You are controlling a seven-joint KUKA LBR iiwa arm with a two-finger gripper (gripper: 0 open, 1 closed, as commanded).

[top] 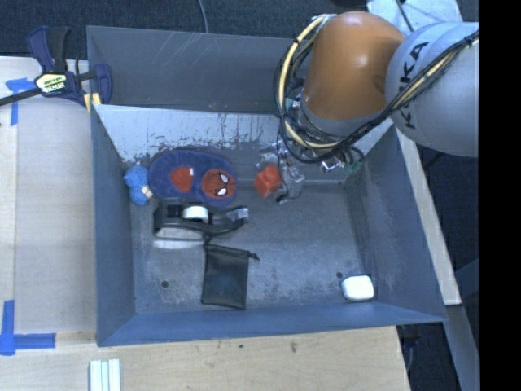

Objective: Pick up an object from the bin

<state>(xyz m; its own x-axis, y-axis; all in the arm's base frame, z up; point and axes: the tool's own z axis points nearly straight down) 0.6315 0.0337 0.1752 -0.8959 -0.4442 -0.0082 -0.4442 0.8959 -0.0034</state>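
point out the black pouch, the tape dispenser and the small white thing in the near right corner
black pouch (225, 277), camera view, middle of its fabric
tape dispenser (195, 213), camera view, on its white tape roll
small white thing (357, 287), camera view, on its top face

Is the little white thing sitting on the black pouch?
No, the white thing lies alone in a corner, apart from the black pouch.
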